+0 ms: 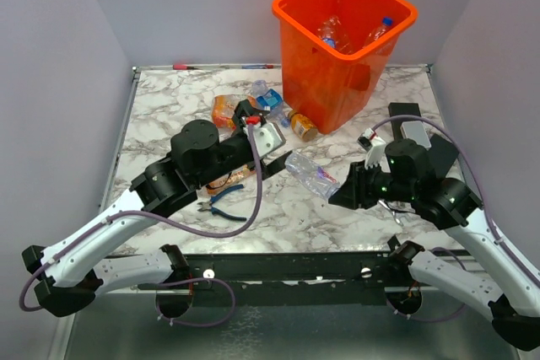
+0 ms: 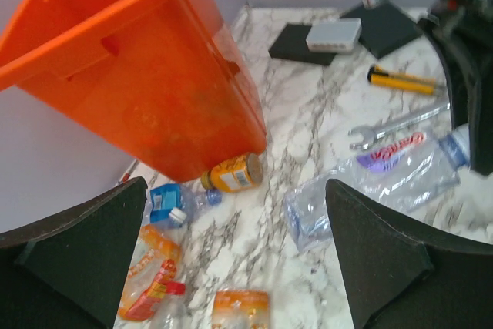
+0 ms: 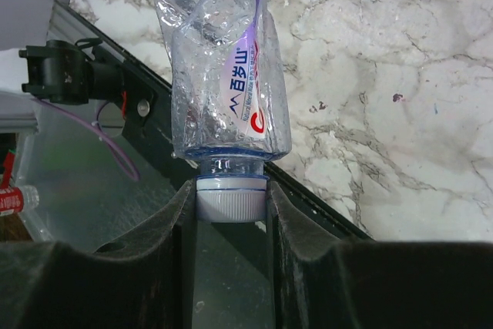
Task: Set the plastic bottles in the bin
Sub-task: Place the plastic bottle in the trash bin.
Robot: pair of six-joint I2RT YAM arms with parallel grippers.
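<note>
The orange bin (image 1: 346,48) stands at the back of the table, with two plastic bottles (image 1: 333,33) inside it. My right gripper (image 3: 231,199) is shut on the white cap of a crushed clear bottle (image 3: 227,75) with a purple and red label. That bottle (image 1: 310,173) hangs over the table's middle, in front of the bin. My left gripper (image 2: 237,217) is open above several loose bottles left of the bin: an orange one (image 2: 235,173), a blue-labelled one (image 2: 171,202) and a crushed orange-labelled one (image 2: 150,275). Nothing sits between its fingers.
Blue-handled pliers (image 1: 224,204) lie near the front edge. A steel wrench (image 2: 393,125), a yellow utility knife (image 2: 404,78) and a white device on a black pad (image 2: 331,35) lie right of the bin. A red pen (image 1: 186,66) rests by the back wall.
</note>
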